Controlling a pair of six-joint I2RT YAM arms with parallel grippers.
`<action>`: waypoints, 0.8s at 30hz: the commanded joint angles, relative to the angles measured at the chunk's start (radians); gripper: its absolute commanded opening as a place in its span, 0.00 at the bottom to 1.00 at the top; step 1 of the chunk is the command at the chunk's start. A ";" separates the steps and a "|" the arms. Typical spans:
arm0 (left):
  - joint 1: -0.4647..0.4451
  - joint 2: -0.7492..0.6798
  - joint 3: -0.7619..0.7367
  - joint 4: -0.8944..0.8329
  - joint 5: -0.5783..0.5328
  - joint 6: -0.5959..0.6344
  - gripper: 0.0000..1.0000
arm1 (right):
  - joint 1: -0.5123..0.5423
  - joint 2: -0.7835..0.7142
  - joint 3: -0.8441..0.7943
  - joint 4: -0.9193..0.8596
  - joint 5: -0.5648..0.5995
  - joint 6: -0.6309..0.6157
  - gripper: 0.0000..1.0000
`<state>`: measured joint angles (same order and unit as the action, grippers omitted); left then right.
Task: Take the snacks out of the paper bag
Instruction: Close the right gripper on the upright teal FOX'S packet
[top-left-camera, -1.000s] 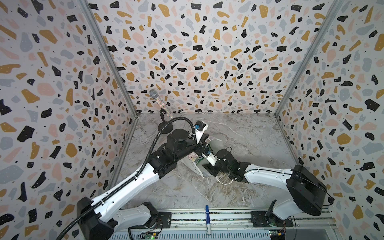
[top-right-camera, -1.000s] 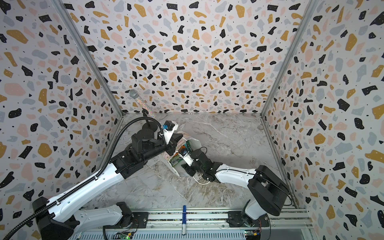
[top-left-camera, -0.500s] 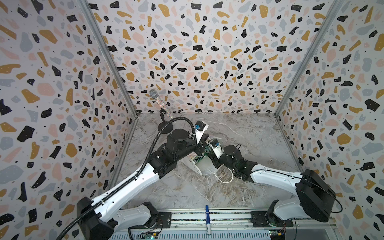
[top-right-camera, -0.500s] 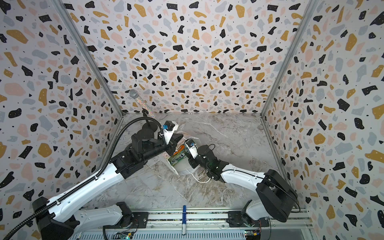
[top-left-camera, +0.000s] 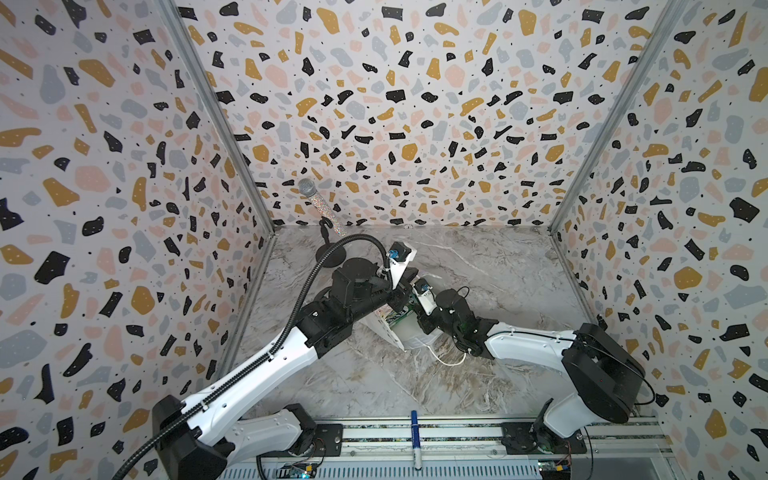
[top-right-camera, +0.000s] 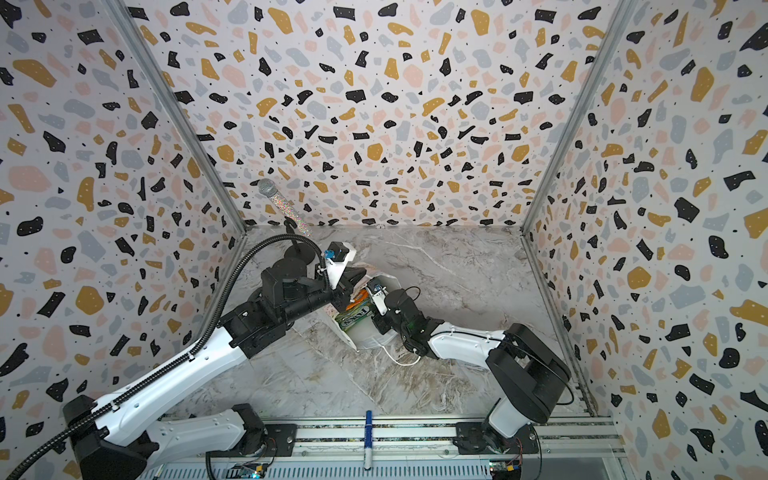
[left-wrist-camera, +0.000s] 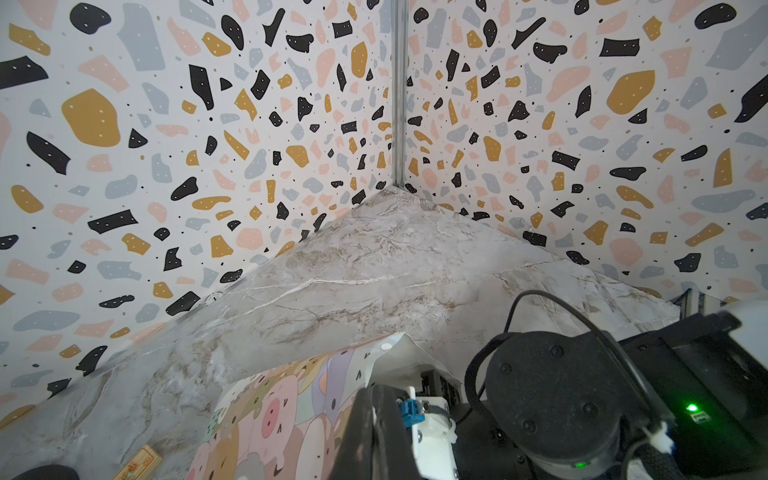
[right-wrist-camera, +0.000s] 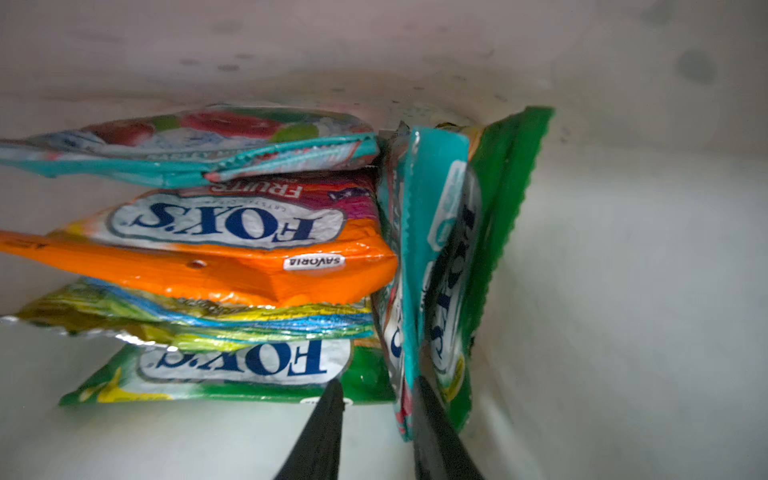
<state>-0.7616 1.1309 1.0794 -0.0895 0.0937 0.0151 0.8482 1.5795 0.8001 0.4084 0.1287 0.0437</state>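
Marble-patterned tabletop (top-left-camera: 478, 386) runs between terrazzo-print walls (top-left-camera: 374, 104). Closest to my base, well short of the paper bag (top-left-camera: 415, 338), a blue pen (top-left-camera: 415, 440) lies across the front rail (top-left-camera: 457, 432). Both my arms reach in to the bag, which lies on its side near the table's middle. Its mouth faces my right arm, and a white cord handle (top-left-camera: 446, 361) trails on the marble on the bag's near side. My right gripper (right-wrist-camera: 376, 380) is deep inside the bag with its jaws a little apart, straddling the edge of a teal packet (right-wrist-camera: 432, 249) that stands on edge. The packet touches one finger (right-wrist-camera: 436, 432) and is clear of the other, so it is not gripped. The snacks (top-right-camera: 353, 318) are all inside the bag. An upright green packet (right-wrist-camera: 507, 232) leans against the teal one. Beside them is a flat stack of a teal-red packet (right-wrist-camera: 187, 149), an orange packet (right-wrist-camera: 232, 249), a yellow-green packet (right-wrist-camera: 187, 316) and a flat green packet (right-wrist-camera: 232, 370). My left gripper (left-wrist-camera: 374, 415) sits at the bag's upper edge with its jaws together, against an outer wall printed with pastel cartoon faces. Whether paper is pinched between them I cannot tell. A small tan block (left-wrist-camera: 139, 461) lies on the marble near the bag. Beyond the bag, by the back wall, a glittery microphone (top-left-camera: 308, 188) leans on a black round stand (top-left-camera: 332, 259).
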 joint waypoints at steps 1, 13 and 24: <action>0.003 -0.026 -0.003 0.058 0.016 0.011 0.00 | 0.002 0.021 0.044 0.021 0.059 0.001 0.31; 0.002 -0.026 -0.003 0.059 0.027 0.006 0.00 | 0.002 0.120 0.081 0.044 0.115 -0.001 0.28; 0.002 -0.030 -0.018 0.068 -0.044 -0.006 0.00 | 0.000 0.142 0.107 0.030 0.084 0.001 0.00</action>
<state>-0.7616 1.1275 1.0718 -0.0875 0.0853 0.0139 0.8482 1.7515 0.8886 0.4446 0.2245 0.0437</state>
